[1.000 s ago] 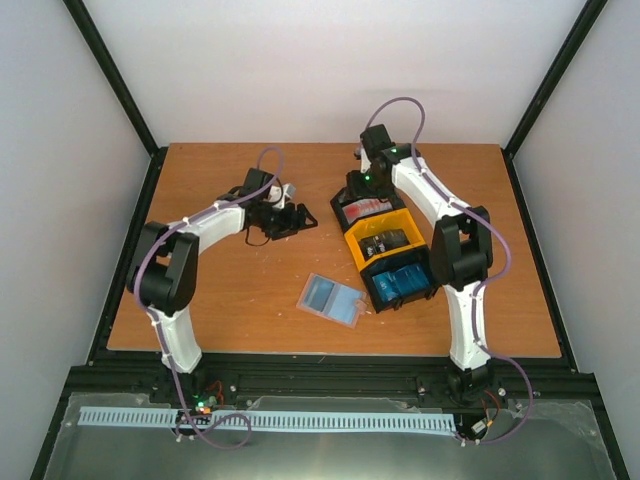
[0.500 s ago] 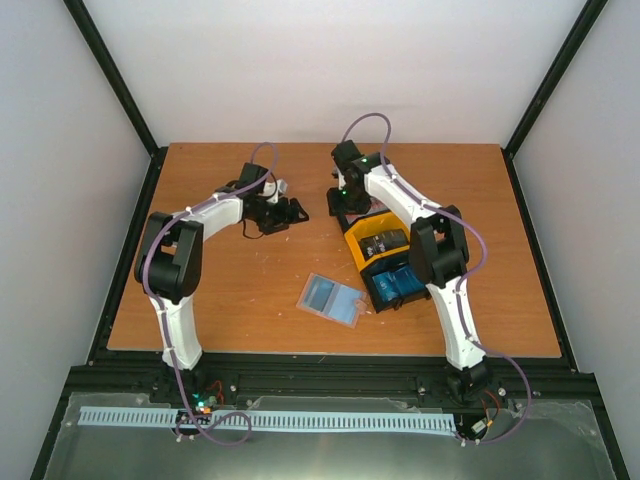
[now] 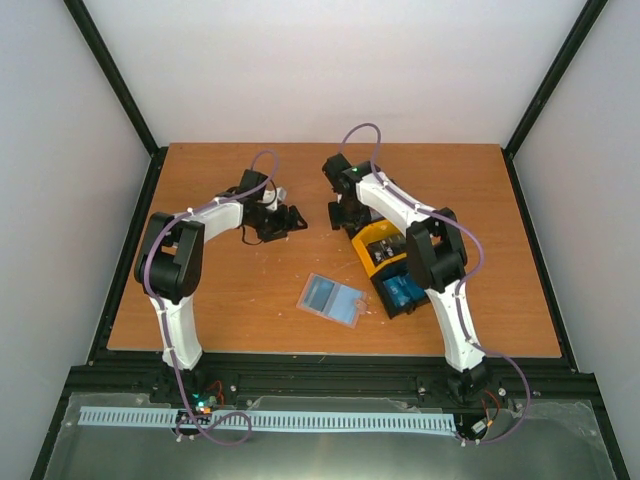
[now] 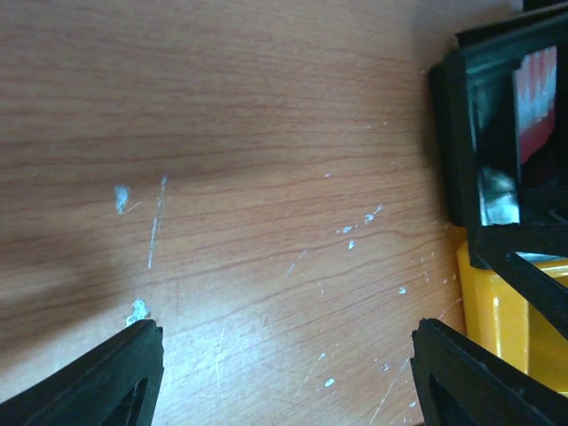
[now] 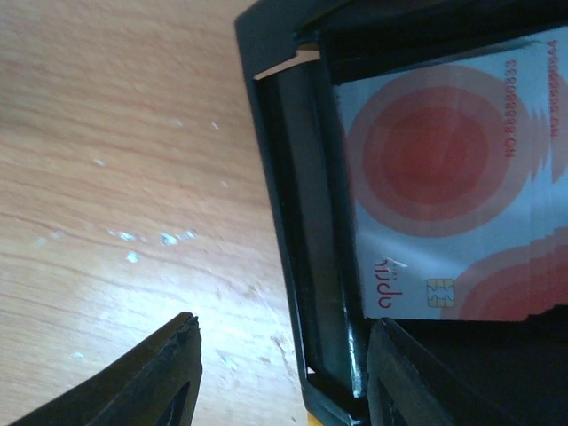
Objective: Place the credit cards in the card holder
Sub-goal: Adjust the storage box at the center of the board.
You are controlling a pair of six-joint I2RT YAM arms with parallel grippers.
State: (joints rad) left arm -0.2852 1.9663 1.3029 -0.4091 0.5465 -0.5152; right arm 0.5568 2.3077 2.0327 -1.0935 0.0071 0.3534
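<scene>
The card holder [image 3: 332, 298] lies open on the table, its pale see-through pockets up, with a blue card showing in it. Red-and-white credit cards [image 5: 439, 177] lie in the black far compartment of the black-and-yellow tray [image 5: 302, 222]; they also show in the left wrist view [image 4: 537, 98]. Blue cards [image 3: 405, 291] fill the tray's near compartment. My right gripper [image 5: 280, 373] is open and straddles the black compartment's wall, one finger outside and one inside. In the top view my right gripper [image 3: 345, 212] covers that compartment. My left gripper [image 4: 288, 377] is open and empty over bare wood, left of the tray.
The tray [image 3: 388, 262] lies at an angle under the right arm, its yellow middle compartment [image 3: 385, 250] holding dark items. Black frame rails border the table [image 3: 230, 290]. The left gripper [image 3: 288, 218] is close to the right gripper.
My right gripper has moved back toward its base, and the tray has shifted slightly back with it. My left gripper has shifted slightly back and left.
</scene>
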